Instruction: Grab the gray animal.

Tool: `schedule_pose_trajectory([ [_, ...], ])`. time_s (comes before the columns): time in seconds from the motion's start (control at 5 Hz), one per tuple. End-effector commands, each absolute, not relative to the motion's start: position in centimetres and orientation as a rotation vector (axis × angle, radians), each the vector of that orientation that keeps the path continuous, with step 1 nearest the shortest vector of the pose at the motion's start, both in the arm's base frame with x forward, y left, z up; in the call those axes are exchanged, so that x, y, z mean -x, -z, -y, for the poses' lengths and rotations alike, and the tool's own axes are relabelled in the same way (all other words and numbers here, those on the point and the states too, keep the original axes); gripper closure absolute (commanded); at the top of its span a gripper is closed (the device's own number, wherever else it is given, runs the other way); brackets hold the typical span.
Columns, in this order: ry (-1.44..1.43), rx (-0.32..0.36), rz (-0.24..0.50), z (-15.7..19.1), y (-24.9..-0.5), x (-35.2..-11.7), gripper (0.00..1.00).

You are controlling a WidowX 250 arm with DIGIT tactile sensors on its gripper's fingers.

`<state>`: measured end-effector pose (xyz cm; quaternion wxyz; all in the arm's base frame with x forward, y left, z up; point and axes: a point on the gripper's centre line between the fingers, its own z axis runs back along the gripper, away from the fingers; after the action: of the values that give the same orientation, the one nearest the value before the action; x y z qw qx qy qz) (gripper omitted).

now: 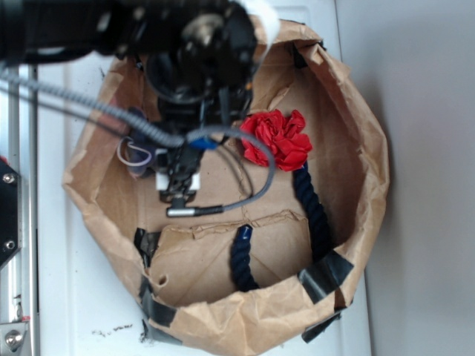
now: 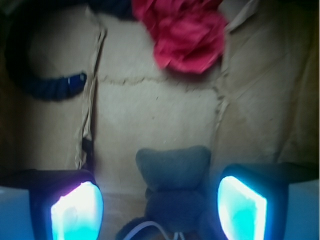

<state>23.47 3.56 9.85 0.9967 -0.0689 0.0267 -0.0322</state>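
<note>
The gray animal (image 2: 172, 182) is a small soft gray plush lying on the brown paper floor, with a cream looped outline near its lower edge. In the wrist view it sits between my two glowing fingertips (image 2: 77, 212), nearer the right one and gripped by neither. My gripper (image 2: 160, 210) is open. In the exterior view the gray animal (image 1: 138, 154) shows at the left inside the bag. It is partly hidden behind the arm and its cable, and my gripper (image 1: 178, 189) hangs just to its right.
A crumpled brown paper bag (image 1: 356, 111) with raised walls encloses everything. A red fabric flower (image 1: 276, 139) lies at the back right. A dark navy rope (image 1: 315, 215) curves along the right and front. The arm's gray cable (image 1: 237, 200) droops over the floor.
</note>
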Motion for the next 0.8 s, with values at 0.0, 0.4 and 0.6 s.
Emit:
schedule_pose_trajectory([
  [0.0, 0.081, 0.075, -0.054, -3.1, -8.4, -22.5, 0.0],
  [0.4, 0.113, 0.036, -0.133, -2.9, -4.2, -21.7, 0.0],
  [0.6, 0.112, 0.003, -0.177, -2.9, -2.4, -21.7, 0.0],
])
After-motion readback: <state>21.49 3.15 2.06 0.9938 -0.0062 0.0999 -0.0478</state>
